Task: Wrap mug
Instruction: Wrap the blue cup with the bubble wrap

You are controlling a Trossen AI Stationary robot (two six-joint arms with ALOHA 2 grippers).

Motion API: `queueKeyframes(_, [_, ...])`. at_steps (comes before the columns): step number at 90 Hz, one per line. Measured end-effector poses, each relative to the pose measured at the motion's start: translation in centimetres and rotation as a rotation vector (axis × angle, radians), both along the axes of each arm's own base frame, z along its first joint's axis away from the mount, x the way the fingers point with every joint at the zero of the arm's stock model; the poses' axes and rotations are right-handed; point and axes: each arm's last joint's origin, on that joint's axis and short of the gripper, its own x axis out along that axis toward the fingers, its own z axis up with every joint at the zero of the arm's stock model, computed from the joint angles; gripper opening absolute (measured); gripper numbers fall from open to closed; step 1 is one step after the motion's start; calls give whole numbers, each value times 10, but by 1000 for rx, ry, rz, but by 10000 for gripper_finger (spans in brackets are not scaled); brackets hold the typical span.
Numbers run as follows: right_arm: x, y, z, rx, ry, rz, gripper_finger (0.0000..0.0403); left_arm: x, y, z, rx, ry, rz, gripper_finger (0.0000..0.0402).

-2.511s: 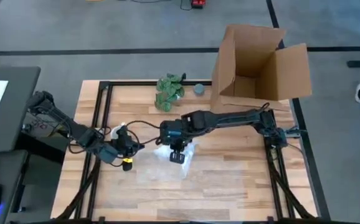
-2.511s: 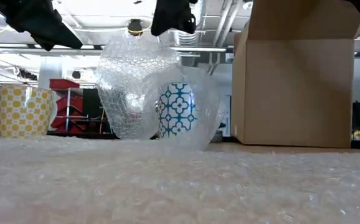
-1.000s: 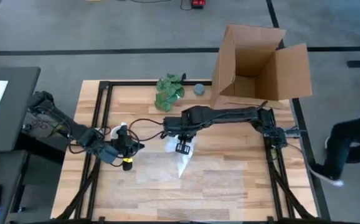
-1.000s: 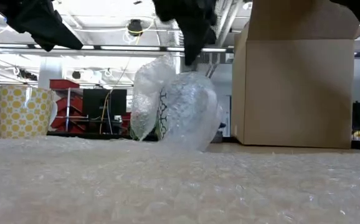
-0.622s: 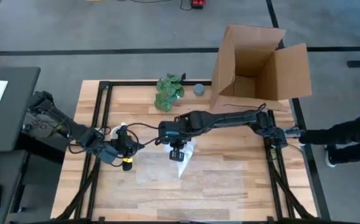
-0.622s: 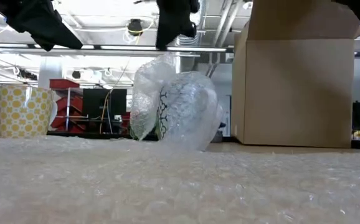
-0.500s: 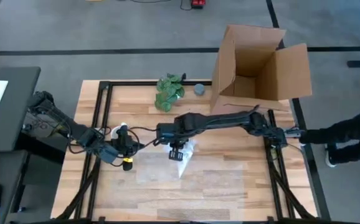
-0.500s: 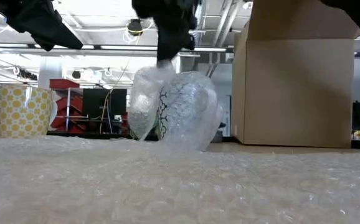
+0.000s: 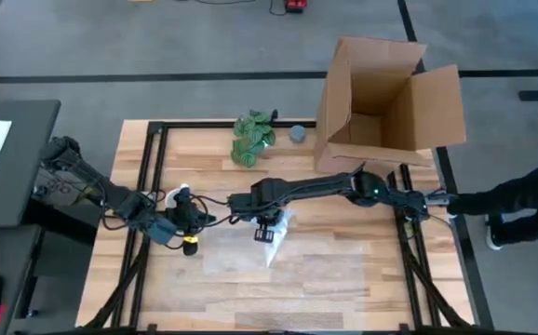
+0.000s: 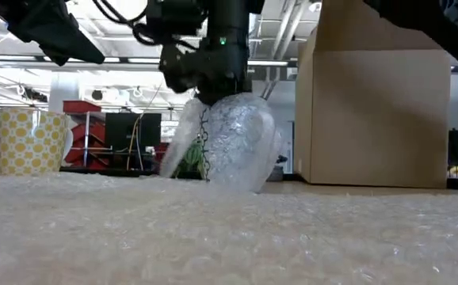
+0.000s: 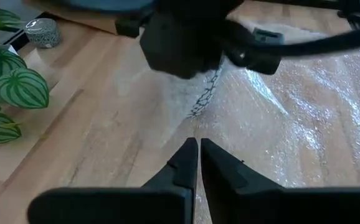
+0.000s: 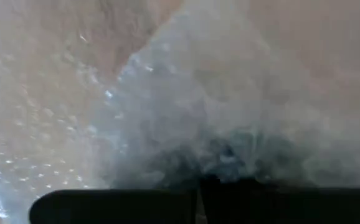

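High view showed the wooden table (image 9: 343, 270) as the biggest thing, with an open cardboard box (image 9: 381, 98) standing at its far right corner. A sheet of bubble wrap (image 9: 241, 253) lay on the table's middle, its near part filling the low view's foreground. The right arm reached across the table, its right gripper (image 9: 265, 229) pressed down on the top of the wrapped bundle; whether its fingers were parted or closed could not be told. The left gripper (image 11: 197, 163) was clenched on nothing, hanging just left of the bundle. The mug (image 10: 230, 150) stood near the table's centre, shrouded in bubble wrap. A green leafy bunch (image 9: 251, 136) and a small grey round object (image 9: 298, 133) lay beside the box. A yellow-patterned cup (image 10: 29, 141) stood at left in the low view.
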Motion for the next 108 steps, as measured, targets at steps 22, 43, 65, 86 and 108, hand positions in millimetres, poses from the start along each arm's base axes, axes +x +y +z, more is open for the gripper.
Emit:
queueKeyframes(22, [-6, 0, 16, 1, -14, 35, 0, 0, 0, 0, 0, -1, 1, 0])
queueKeyframes(43, [-23, 5, 73, 9, -135, 50, 0, 0, 0, 0, -1, -2, 1, 0])
queueKeyframes(65, [-39, 17, 96, 9, -141, 77, 5, 0, 0, 0, 0, -2, 0, 0])
queueKeyframes(86, [-42, 3, 94, -106, -95, 45, 94, 0, 0, 0, 0, -1, 0, 0])
queueKeyframes(108, [-34, -25, 89, -131, -151, -24, 210, 0, 0, 0, 0, -1, 0, 0])
